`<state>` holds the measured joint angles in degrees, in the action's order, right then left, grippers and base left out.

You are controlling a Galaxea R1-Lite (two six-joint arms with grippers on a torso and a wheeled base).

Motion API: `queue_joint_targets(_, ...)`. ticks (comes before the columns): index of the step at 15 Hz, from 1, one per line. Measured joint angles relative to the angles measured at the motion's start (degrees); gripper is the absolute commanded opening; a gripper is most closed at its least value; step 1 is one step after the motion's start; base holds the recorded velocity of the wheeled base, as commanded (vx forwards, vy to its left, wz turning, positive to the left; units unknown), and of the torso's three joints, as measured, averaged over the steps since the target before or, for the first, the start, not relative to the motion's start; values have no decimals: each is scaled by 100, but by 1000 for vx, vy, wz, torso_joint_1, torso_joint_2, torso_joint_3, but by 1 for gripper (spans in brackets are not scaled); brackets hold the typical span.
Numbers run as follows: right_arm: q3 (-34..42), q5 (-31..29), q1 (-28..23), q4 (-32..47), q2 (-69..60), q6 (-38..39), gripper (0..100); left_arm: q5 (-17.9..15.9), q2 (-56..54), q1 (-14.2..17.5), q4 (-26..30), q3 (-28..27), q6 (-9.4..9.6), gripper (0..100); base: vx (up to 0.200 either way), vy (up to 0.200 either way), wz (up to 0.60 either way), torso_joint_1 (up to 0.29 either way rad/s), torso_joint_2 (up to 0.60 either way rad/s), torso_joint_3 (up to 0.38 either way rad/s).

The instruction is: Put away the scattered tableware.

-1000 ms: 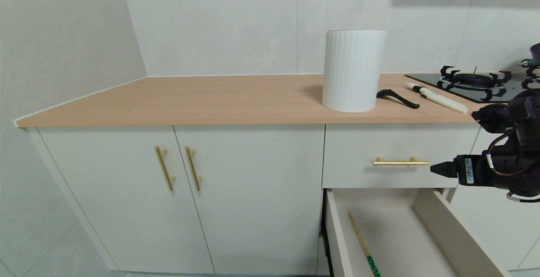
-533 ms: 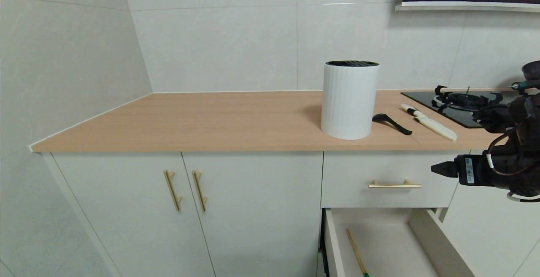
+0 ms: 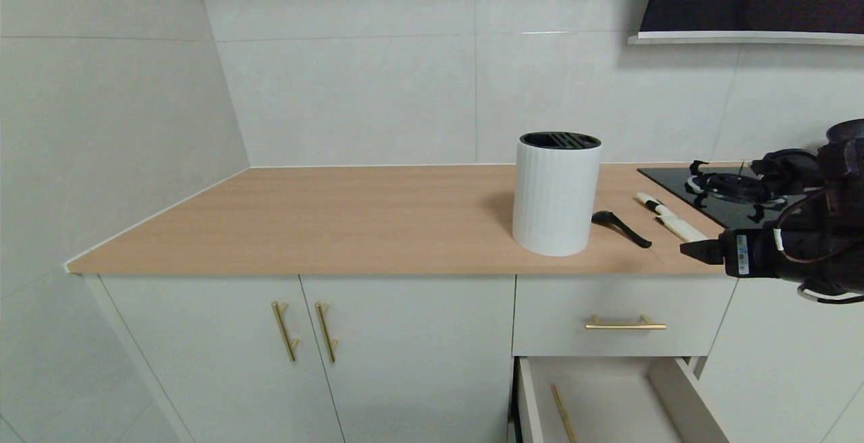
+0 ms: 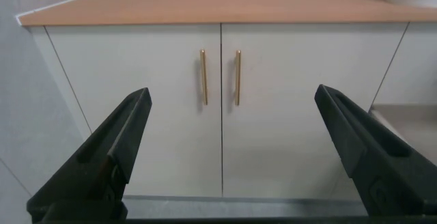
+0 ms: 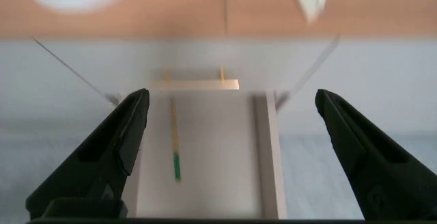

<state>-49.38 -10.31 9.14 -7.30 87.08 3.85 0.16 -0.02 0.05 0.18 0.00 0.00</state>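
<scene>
On the wooden counter stand a white ribbed holder with a black slotted top, a black spoon beside it, and a white knife farther right. Below, the lower drawer is pulled out with green-tipped chopsticks lying inside. My right gripper hangs open at the counter's front edge, right of the spoon and above the drawer. In the right wrist view the right gripper is over the drawer and chopsticks, empty. My left gripper is open, empty, facing the cabinet doors.
A black gas stove sits at the counter's right end under a range hood. The upper drawer is closed, with a gold handle. Two gold handles mark the double cabinet doors. Tiled walls close off the left and back.
The head camera has risen, so the whole scene sits lower in the picture. My right gripper has stayed at about the same height, though in the picture it has gone from the level of the upper drawer's handle to the counter's edge.
</scene>
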Motion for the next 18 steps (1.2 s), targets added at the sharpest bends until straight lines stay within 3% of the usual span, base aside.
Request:
queue_joint_targets(4,-692,594,-291,-703,886,-508,100,0,0,2,0,0,0,100,0,0,0,0,0,0)
queue_joint_targets(11,-2854,2052,-944,-663,3039,-1052,100,0,0,2,0,0,0,100,0,0,0,0,0,0)
queue_joint_targets(18,-3005,2227,-885,-558,3806,-1206,100,0,0,0,0,0,0,100,0,0,0,0,0,0)
